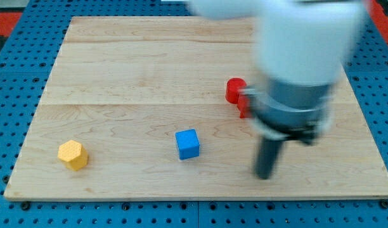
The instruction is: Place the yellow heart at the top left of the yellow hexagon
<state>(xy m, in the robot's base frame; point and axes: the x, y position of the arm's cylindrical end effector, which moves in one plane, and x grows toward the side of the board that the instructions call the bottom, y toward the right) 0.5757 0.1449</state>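
Note:
The yellow hexagon (pixel 73 154) lies near the board's bottom left. No yellow heart shows in the view; the arm may hide it. My tip (pixel 264 175) moves low over the board right of centre near the bottom, far right of the hexagon and right of a blue cube (pixel 187 144). The arm's blurred body covers the board's upper right.
A red block (pixel 234 90) sits just left of the arm, partly hidden by it, and a second red piece (pixel 243 106) shows below it. The wooden board (pixel 149 57) lies on a blue perforated table.

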